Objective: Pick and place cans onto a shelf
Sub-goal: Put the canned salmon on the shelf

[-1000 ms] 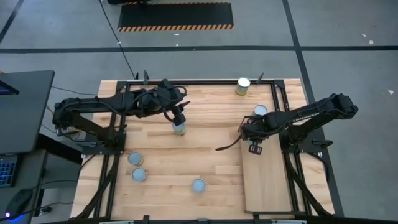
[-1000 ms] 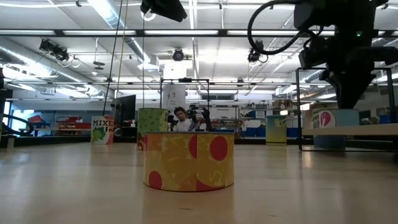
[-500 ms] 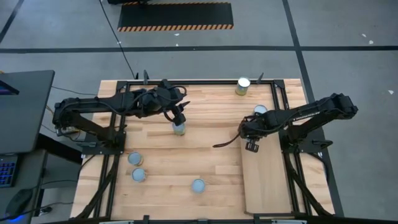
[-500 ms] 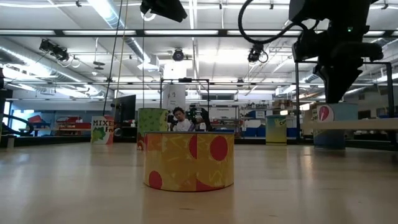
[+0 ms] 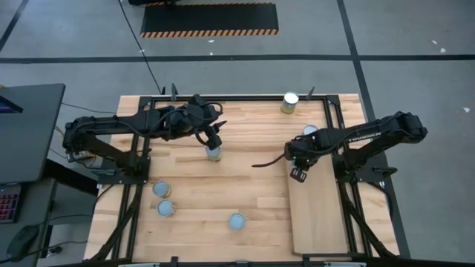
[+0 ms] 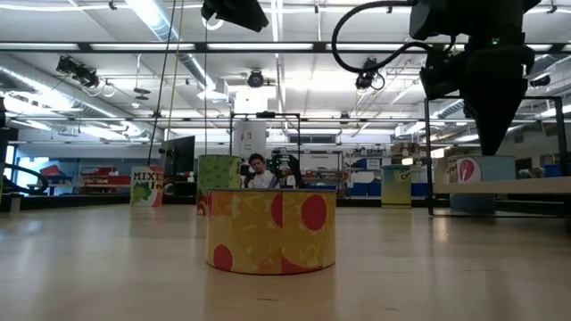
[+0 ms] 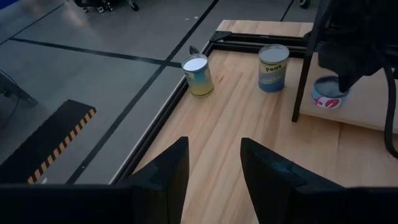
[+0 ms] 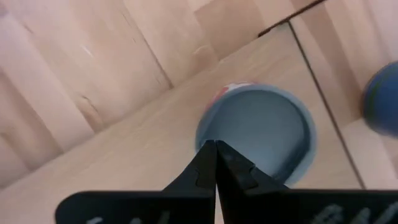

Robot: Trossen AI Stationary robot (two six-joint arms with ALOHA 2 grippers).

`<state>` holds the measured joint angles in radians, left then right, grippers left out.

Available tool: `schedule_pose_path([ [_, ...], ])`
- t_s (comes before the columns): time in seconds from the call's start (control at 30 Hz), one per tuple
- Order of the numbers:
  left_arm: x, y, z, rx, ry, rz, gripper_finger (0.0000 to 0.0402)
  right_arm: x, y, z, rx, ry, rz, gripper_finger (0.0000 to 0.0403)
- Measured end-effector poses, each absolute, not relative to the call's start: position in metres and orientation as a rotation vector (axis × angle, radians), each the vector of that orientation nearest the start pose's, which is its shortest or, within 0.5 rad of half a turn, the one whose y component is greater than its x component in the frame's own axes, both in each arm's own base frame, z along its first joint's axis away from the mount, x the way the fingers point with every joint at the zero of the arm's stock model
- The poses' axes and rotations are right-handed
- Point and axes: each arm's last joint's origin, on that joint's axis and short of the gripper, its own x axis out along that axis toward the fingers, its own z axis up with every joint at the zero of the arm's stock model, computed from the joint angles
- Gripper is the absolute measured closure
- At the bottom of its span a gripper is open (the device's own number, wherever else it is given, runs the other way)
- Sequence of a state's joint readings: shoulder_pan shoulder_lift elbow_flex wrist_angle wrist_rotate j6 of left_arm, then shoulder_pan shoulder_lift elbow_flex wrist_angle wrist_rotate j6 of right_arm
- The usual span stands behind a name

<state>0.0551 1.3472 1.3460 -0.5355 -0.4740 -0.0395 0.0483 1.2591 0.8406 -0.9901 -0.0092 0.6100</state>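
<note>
The shelf (image 5: 319, 215) is a pale board at the table's right, raised on a black frame; its edge shows in the low view (image 6: 513, 185). One low can (image 5: 310, 131) stands on its far corner, and its grey top shows in the right wrist view (image 8: 255, 134). My right gripper (image 5: 297, 172) hangs shut over the shelf's left edge, near side of that can, its fingertips (image 8: 216, 163) together. My left gripper (image 5: 214, 139) is open, with its fingers (image 7: 214, 180) apart, high above the table.
A can (image 5: 290, 101) stands at the table's far edge. Three cans (image 5: 161, 189) (image 5: 165, 208) (image 5: 236, 221) stand near the front left. The last of these fills the low view as a yellow, red-spotted tin (image 6: 271, 230). People show in the room behind.
My right gripper has moved a little toward the table's left and far edges over the shelf's corner and has turned about. Its trailing cable has swung with it.
</note>
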Motion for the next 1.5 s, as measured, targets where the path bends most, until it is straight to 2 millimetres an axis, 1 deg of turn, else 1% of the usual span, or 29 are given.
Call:
schedule_pose_path([
  [0.23, 0.286, 0.029, 0.373, 0.076, 0.521, 0.526, 0.0251, 0.202, 0.01, 0.206, 0.612, 1.404, -0.255, 0.0399],
  [0.4, 0.283, 0.029, 0.376, 0.074, 0.505, 0.527, 0.0251, 0.206, 0.01, 0.217, 0.611, 1.365, -0.241, 0.04],
  [0.53, 0.281, 0.029, 0.379, 0.071, 0.49, 0.527, 0.0251, 0.209, 0.01, 0.222, 0.59, 1.349, -0.218, 0.04],
  [0.6, 0.28, 0.029, 0.379, 0.075, 0.493, 0.526, 0.0251, 0.207, 0.011, 0.222, 0.569, 1.372, -0.196, 0.04],
  [0.67, 0.279, 0.029, 0.38, 0.078, 0.491, 0.525, 0.0251, 0.207, 0.015, 0.225, 0.53, 1.386, -0.136, 0.0401],
  [0.8, 0.278, 0.029, 0.381, 0.078, 0.489, 0.525, 0.0251, 0.208, 0.029, 0.234, 0.389, 1.375, 0.041, 0.0401],
  [0.93, 0.278, 0.029, 0.381, 0.078, 0.489, 0.525, 0.0251, 0.205, 0.042, 0.231, 0.329, 1.395, 0.225, 0.0401],
  [0.97, 0.278, 0.029, 0.381, 0.078, 0.49, 0.525, 0.0251, 0.204, 0.044, 0.229, 0.304, 1.407, 0.228, 0.0401],
  [1.03, 0.278, 0.029, 0.381, 0.077, 0.489, 0.525, 0.0251, 0.201, 0.047, 0.223, 0.229, 1.431, 0.168, 0.0401],
  [1.17, 0.278, 0.029, 0.381, 0.077, 0.489, 0.525, 0.0251, 0.199, 0.048, 0.216, 0.111, 1.418, 0.07, 0.0401],
  [1.33, 0.278, 0.029, 0.381, 0.094, 0.493, 0.521, 0.0251, 0.195, 0.045, 0.207, 0.092, 1.44, 0.046, 0.04],
  [1.5, 0.278, 0.029, 0.381, 0.094, 0.493, 0.521, 0.0251, 0.196, 0.04, 0.205, 0.068, 1.427, -0.015, 0.04],
])
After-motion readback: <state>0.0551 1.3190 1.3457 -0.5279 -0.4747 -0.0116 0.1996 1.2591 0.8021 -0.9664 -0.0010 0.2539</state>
